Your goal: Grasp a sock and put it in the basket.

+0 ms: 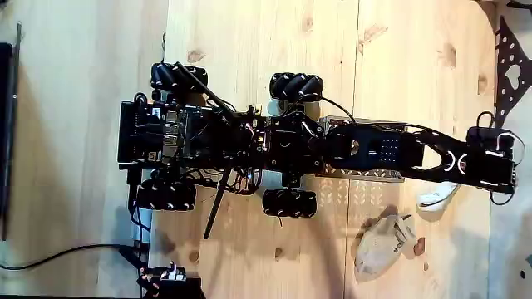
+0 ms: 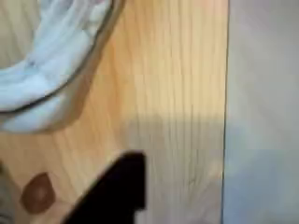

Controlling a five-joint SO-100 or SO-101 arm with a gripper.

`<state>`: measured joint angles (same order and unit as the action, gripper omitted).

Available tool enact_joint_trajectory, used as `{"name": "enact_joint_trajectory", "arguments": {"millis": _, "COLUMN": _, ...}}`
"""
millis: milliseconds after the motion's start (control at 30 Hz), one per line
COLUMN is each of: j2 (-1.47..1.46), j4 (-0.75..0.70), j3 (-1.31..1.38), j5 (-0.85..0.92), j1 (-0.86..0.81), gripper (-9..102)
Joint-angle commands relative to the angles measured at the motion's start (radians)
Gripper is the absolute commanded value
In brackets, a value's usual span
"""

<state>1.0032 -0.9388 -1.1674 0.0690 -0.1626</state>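
Dark gripper (image 2: 112, 191) tip fills the bottom of your wrist view, with the sock (image 2: 51, 61) lying loose on the table (image 2: 177, 84) at upper left, not yet held. From the fixed view, the arm (image 1: 465, 158) reaches right over the sock (image 1: 438, 195), well apart from the basket (image 1: 366, 174). You cannot tell how the jaws stand; grasp and drop both remain.

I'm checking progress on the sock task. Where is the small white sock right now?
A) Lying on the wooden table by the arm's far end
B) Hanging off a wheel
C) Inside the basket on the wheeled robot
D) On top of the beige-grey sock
A: in the fixed view the white sock lies on the wooden table just below the arm's outstretched end, apart from the beige-grey sock.
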Motion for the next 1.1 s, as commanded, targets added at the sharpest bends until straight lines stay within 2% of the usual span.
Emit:
{"name": "enact_joint_trajectory", "arguments": {"millis": 0, "j2": -0.025, "j4": 0.063, "j3": 0.04, "j5": 0.014, "j1": -0.002, "gripper": 32}}
{"name": "enact_joint_trajectory", "arguments": {"millis": 300, "j2": -0.158, "j4": 0.186, "j3": 0.041, "j5": 0.074, "j1": -0.041, "gripper": 32}}
{"name": "enact_joint_trajectory", "arguments": {"millis": 400, "j2": -0.198, "j4": 0.198, "j3": 0.048, "j5": 0.078, "j1": -0.057, "gripper": 35}}
{"name": "enact_joint_trajectory", "arguments": {"millis": 500, "j2": -0.247, "j4": 0.153, "j3": 0.078, "j5": 0.086, "j1": -0.075, "gripper": 42}}
{"name": "enact_joint_trajectory", "arguments": {"millis": 633, "j2": -0.33, "j4": 0.0, "j3": 0.183, "j5": 0.12, "j1": -0.1, "gripper": 51}}
{"name": "enact_joint_trajectory", "arguments": {"millis": 867, "j2": -0.393, "j4": -0.064, "j3": 0.198, "j5": 0.196, "j1": -0.123, "gripper": 54}}
{"name": "enact_joint_trajectory", "arguments": {"millis": 1067, "j2": -0.462, "j4": -0.044, "j3": 0.193, "j5": 0.206, "j1": -0.126, "gripper": 54}}
